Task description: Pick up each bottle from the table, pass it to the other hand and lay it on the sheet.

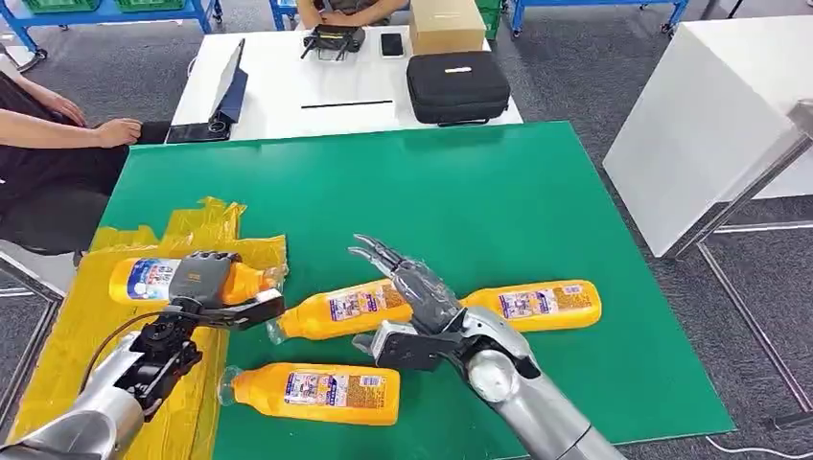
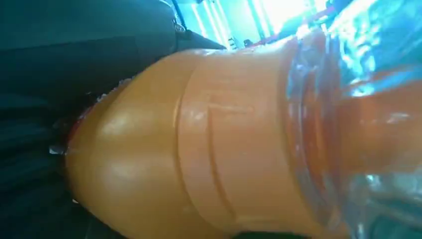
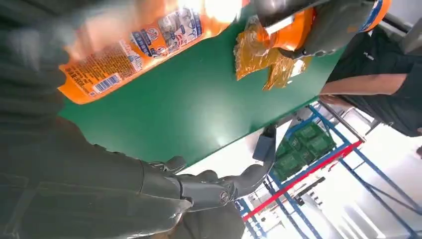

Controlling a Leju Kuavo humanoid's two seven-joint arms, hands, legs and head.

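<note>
My left hand (image 1: 206,287) grips an orange bottle (image 1: 144,279) with a blue and white label, lying sideways low over the crumpled yellow sheet (image 1: 67,326) at the table's left. Up close, that bottle (image 2: 199,149) shows its orange body and clear neck. My right hand (image 1: 414,292) hovers open, fingers spread, over a second bottle (image 1: 345,309) lying mid-table. A third bottle (image 1: 537,305) lies to its right and another (image 1: 316,391) near the front edge. From the right wrist, one bottle (image 3: 139,45) lies on the green, with dark fingers (image 3: 249,174) stretched out and the left hand (image 3: 318,25) beyond.
A green mat (image 1: 479,201) covers the table. Behind it a white desk (image 1: 288,86) carries a tablet (image 1: 225,91), a black case (image 1: 457,86) and a cardboard box (image 1: 446,24). A person's forearm (image 1: 67,129) rests at the far left. A white table (image 1: 709,125) stands to the right.
</note>
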